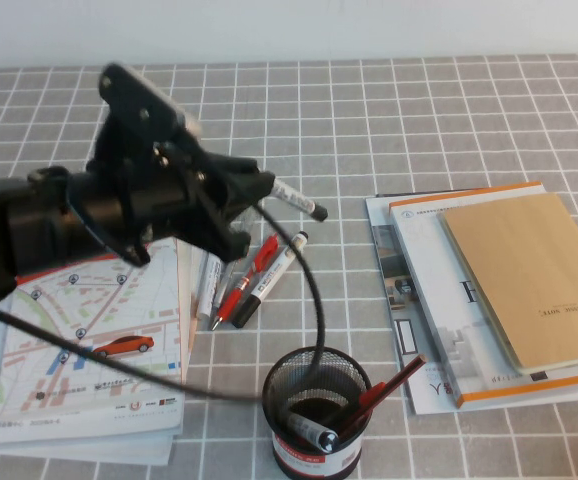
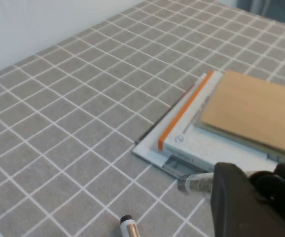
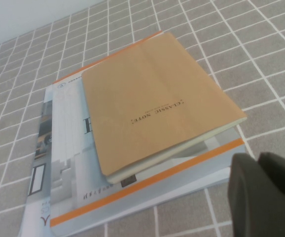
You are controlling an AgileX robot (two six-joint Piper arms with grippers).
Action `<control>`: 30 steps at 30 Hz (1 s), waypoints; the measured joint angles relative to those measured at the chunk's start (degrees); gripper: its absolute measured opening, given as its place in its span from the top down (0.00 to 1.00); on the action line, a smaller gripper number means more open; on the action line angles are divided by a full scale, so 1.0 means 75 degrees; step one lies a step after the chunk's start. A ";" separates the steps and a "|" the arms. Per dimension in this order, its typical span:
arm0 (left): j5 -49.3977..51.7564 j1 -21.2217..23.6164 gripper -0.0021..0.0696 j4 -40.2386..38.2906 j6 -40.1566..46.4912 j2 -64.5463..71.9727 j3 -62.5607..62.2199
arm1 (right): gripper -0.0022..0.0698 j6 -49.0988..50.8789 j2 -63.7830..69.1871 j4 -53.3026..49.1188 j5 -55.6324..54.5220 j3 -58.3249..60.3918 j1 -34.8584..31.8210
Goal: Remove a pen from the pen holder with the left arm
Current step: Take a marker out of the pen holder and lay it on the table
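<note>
Mesh pen holder (image 1: 287,445) held other pens (image 1: 387,388); beyond it, left claw (image 1: 266,190) pinched a white marker (image 1: 304,200) already lifted out, so only placing it remained. Right claw (image 3: 263,197), to the holder's right: grip untellable.

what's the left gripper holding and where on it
The left gripper, above the grey tiled table, grips a white black-tipped pen by its barrel, tip sticking out. The right gripper hovers by the tan notebook.
</note>
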 joint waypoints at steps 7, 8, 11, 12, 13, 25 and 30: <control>-0.0214 0.0000 0.81 0.1328 -0.2940 -0.0435 -0.0080 | 0.99 0.0000 0.0000 0.0000 0.0000 0.0000 0.0000; -0.0196 0.0000 0.81 0.1768 -0.3513 -0.0473 -0.0097 | 0.99 0.0000 0.0000 0.0000 0.0000 0.0000 0.0000; 0.0143 0.0000 0.81 0.3543 -0.5390 -0.0527 -0.0287 | 0.99 0.0000 0.0000 0.0000 0.0000 0.0000 0.0000; 0.0368 0.0000 0.81 0.4342 -0.6132 -0.0527 -0.0407 | 0.99 0.0000 0.0000 0.0000 0.0000 0.0000 0.0000; 0.0612 0.0000 0.81 0.5013 -0.6727 -0.0527 -0.0523 | 0.99 0.0000 0.0000 0.0000 0.0000 0.0000 0.0000; 0.4857 -0.0873 0.81 1.2237 -1.2294 -0.0400 -0.3059 | 0.99 0.0000 0.0000 0.0000 0.0000 0.0000 0.0000; 0.5175 -0.1409 0.81 1.2488 -1.2700 0.0198 -0.4010 | 0.99 0.0000 0.0000 0.0000 0.0000 0.0000 0.0000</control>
